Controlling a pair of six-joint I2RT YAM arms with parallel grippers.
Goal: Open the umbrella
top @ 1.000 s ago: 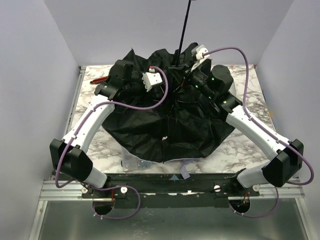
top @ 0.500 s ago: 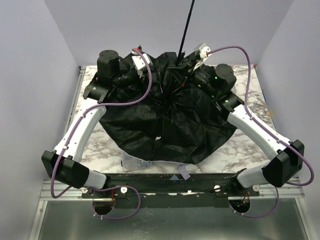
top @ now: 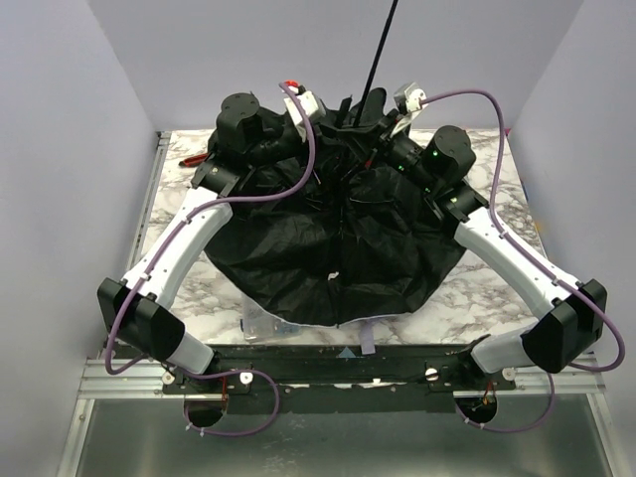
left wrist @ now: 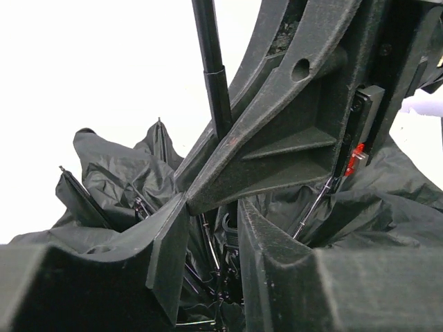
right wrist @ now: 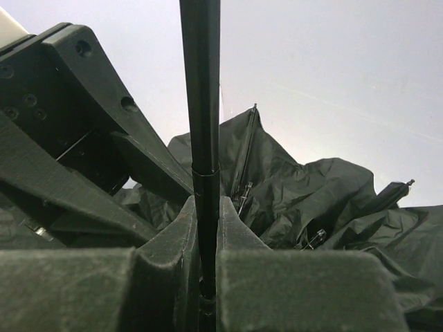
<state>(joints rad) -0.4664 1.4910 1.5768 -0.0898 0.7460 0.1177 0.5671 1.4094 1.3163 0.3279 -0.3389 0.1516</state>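
Plain pale walls close in the marble table on the far, left and right sides. The umbrella takes up most of the table. It lies upside down, its black lining facing up in loose folds, and it reaches from the far edge to the near edge. Its thin black shaft rises from the far middle and leans toward the back wall.

Bare marble shows only in strips along the left and right edges and at the two far corners, and each arm crosses its own strip. At the near edge, toward the left corner, a clear plastic box shows partly from under the hem.

Both wrists meet at the foot of the shaft. The right pincer is clamped tight on the shaft. The left pincer stands narrowly apart around the ribs just beside it. I cannot tell whether it grips anything.
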